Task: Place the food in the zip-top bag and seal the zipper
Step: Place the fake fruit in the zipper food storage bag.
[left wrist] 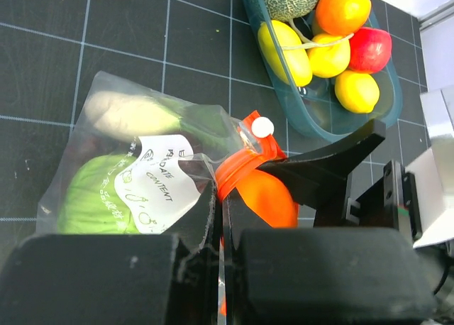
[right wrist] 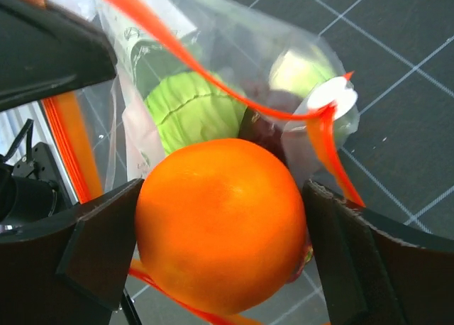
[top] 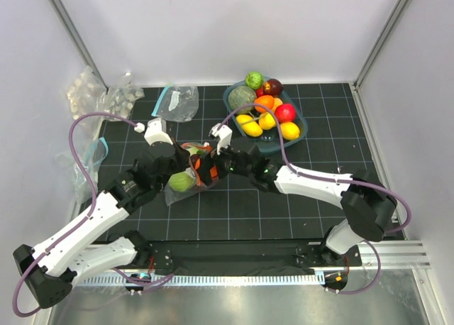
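- Top view: the bag (top: 183, 182) is held above the mat between the two arms, near the tray (top: 303, 135) of fruit. The left gripper (top: 189, 169) and the right gripper (top: 203, 166) meet at its mouth.
- Left wrist view: the left fingers are pressed together on the bag's edge beside the orange-red zipper (left wrist: 240, 167). They would do well to hold the mouth high and taut. The white label (left wrist: 157, 182) reads "DATE" and "CONTENT"; the scribbles below are illegible.
- Right wrist view: the orange (right wrist: 221, 222) sits between widely spread fingers at the mouth, above the cabbage (right wrist: 186, 106). I cannot tell whether it is gripped. It should clear the strip on its way in.
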Robot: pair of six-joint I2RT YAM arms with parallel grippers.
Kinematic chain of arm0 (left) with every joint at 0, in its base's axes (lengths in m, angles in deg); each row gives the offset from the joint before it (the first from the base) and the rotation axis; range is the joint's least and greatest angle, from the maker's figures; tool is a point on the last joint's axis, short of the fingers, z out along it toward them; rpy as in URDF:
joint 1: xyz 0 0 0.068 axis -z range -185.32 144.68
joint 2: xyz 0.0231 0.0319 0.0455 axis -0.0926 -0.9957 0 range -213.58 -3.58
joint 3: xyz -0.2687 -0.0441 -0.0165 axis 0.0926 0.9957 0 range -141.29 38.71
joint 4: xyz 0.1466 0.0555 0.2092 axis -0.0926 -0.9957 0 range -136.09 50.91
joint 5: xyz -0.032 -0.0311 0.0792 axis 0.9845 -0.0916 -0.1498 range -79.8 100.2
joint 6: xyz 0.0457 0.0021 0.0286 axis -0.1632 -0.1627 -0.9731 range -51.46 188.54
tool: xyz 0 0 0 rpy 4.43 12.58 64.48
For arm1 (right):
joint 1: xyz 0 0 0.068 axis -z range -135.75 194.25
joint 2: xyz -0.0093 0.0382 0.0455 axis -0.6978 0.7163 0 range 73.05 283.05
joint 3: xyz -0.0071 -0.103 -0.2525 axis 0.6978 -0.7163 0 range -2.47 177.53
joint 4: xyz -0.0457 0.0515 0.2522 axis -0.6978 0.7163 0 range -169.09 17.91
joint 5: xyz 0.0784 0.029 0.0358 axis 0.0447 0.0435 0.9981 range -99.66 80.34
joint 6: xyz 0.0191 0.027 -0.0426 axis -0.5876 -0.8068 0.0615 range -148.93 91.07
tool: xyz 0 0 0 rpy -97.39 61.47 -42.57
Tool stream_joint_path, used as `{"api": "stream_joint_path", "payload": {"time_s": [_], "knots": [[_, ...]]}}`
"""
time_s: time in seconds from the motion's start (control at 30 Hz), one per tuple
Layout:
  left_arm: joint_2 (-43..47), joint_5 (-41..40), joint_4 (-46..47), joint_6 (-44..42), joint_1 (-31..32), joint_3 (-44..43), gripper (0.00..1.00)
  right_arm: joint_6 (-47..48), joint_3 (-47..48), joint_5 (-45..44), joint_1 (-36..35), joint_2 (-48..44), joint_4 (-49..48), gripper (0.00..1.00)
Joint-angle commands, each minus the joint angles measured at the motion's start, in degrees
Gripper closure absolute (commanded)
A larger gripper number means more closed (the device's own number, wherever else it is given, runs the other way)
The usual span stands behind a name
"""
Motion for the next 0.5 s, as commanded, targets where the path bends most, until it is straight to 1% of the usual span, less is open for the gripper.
{"api": "stream_joint_path", "payload": {"time_s": [0.0,0.07,0.1,0.2,0.27,0.37,0.47], "knots": [[0.1,-1.0,2.3,-0.3,0.0,-2.1,1.00,0.9,0.6,-4.3,-1.8,-1.4,-7.2,0.00],[0.3,-1.0,2.4,-0.2,0.0,-2.1,1.00,0.4,-0.2,-5.1,-1.9,-3.2,-8.2,0.00],[0.4,-1.1,2.4,-0.1,0.0,-2.0,1.00,0.2,-0.1,-5.5,-1.9,-3.7,-7.2,0.00],[0.4,-1.8,2.5,-0.1,0.0,-1.8,1.00,0.4,0.2,-10.3,-1.9,-5.8,-3.7,0.00],[0.0,-1.4,2.4,-0.1,0.0,-1.8,1.00,0.6,-0.1,-13.2,-1.8,-6.7,-3.3,0.00],[0.1,-1.2,2.4,-0.2,0.0,-2.0,1.00,0.5,1.6,-16.2,-1.8,-7.5,0.7,0.00],[0.8,-1.9,2.3,-0.4,0.0,-1.9,1.00,0.3,4.2,-16.5,-1.8,-8.0,7.0,0.02]]}}
